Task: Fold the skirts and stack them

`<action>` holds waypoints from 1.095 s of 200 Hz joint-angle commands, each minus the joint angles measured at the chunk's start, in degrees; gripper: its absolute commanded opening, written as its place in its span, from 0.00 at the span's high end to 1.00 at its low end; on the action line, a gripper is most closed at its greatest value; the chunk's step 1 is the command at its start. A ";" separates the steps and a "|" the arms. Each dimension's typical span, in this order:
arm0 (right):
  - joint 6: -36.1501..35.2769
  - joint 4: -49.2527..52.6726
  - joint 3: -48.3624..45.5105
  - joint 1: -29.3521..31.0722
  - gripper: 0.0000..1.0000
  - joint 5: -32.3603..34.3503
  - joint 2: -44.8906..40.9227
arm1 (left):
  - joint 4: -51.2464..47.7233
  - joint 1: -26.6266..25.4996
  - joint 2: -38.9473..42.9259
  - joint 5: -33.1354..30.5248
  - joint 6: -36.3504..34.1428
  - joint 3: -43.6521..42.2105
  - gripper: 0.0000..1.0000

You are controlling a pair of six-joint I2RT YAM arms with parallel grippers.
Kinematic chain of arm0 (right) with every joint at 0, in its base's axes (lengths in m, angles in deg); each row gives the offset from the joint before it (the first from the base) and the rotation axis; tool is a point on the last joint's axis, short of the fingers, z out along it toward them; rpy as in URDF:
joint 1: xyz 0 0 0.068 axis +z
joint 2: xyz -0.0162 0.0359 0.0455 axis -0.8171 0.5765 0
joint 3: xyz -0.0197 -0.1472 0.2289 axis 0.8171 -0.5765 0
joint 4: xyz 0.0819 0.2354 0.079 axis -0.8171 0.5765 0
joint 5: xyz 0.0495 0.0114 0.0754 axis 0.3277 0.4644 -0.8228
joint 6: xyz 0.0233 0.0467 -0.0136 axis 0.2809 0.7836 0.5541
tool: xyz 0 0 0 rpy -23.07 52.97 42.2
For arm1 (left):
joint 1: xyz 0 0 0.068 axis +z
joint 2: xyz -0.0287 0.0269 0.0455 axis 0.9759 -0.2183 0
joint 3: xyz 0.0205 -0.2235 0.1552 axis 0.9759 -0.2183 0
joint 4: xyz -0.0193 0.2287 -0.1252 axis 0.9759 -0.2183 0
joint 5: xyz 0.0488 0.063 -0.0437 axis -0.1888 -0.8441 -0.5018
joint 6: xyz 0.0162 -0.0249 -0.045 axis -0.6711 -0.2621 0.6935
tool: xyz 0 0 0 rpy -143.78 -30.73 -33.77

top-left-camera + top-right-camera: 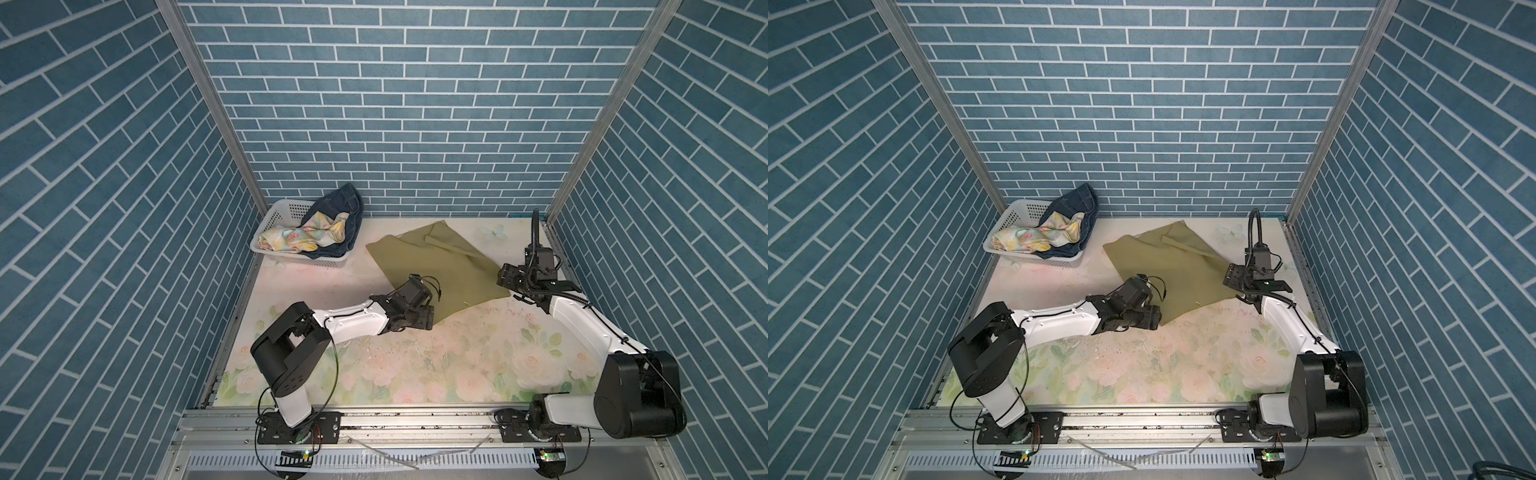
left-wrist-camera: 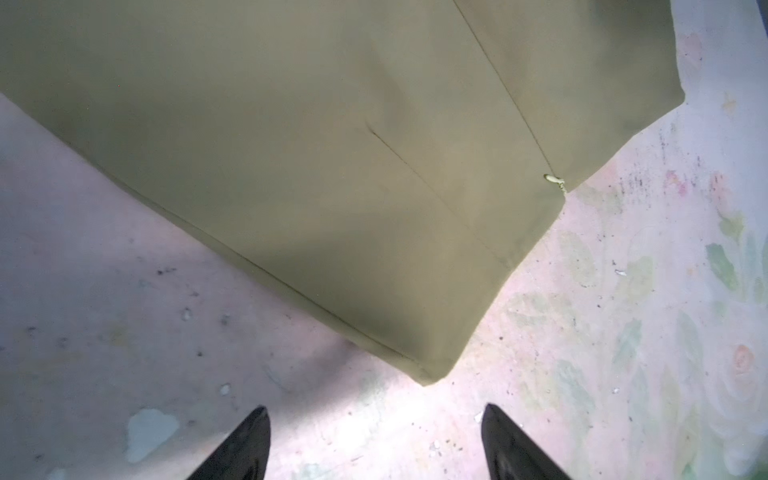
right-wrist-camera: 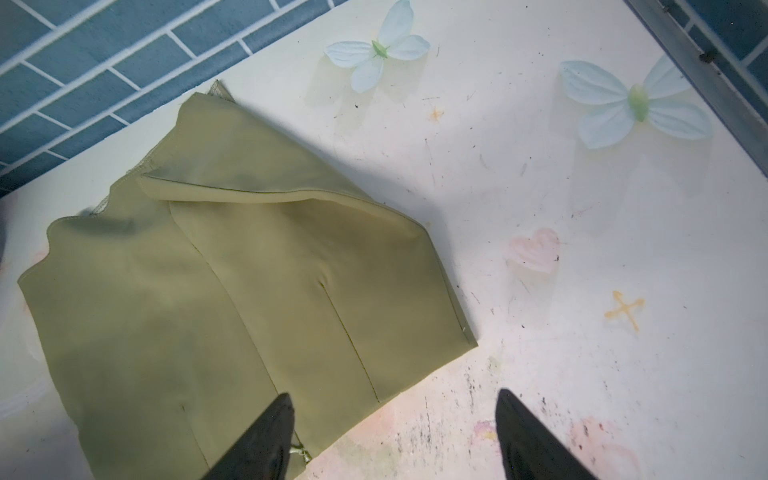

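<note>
- A plain olive-green cloth skirt (image 1: 436, 266) lies spread on the floral-printed worktop (image 1: 457, 365), toward the back right, with one far corner flipped over onto itself.
- A pastel blue-yellow flowered skirt (image 1: 299, 239) and a dark blue denim skirt (image 1: 338, 203) sit crumpled in a white perforated plastic basket (image 1: 291, 210) at the back left.
- The left end effector (image 2: 374, 411) hovers spread and empty, just short of the olive skirt's nearest corner.
- The right end effector (image 3: 395, 395) is also spread and empty, one finger above the skirt's near edge.
- Folding of the first skirt appears to be in hand; nothing is stacked.
- The next move likely calls for pinching the near edge at both ends and carrying it across evenly.
</note>
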 commanded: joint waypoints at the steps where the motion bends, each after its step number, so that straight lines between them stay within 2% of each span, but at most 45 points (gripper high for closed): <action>1: 1.68 -0.85 -2.28 -0.47 0.24 -0.77 -2.87 | 1.33 -0.61 -2.40 0.92 11.34 0.90 0.22; 54: 1.95 -0.72 -4.11 -1.02 0.24 -0.88 -5.89 | 2.94 -1.03 -4.72 -1.94 20.46 0.53 0.28; 101: 1.91 -0.34 -5.43 -1.02 0.25 0.03 -6.17 | 8.22 -1.11 -9.19 1.20 27.01 1.21 0.32; 124: 2.07 -0.41 -5.80 -1.04 0.25 0.09 -6.03 | 11.65 -1.64 -11.66 3.28 30.24 1.33 0.54; 133: 2.13 -0.57 -5.98 -1.03 0.24 0.14 -5.78 | 12.92 -1.84 -12.31 3.37 30.81 1.01 0.70; 146: 2.14 -0.79 -6.03 -1.10 0.24 -0.51 -4.77 | 13.99 -1.99 -12.47 3.29 30.99 0.00 1.00; 168: 1.62 0.30 -4.81 -1.44 0.24 -2.36 -1.86 | 14.66 -0.96 -9.22 1.88 30.48 -4.36 1.00; 219: 2.16 -1.70 -6.07 -1.34 0.25 -6.36 2.35 | 17.15 5.65 1.49 1.18 26.86 -18.36 1.00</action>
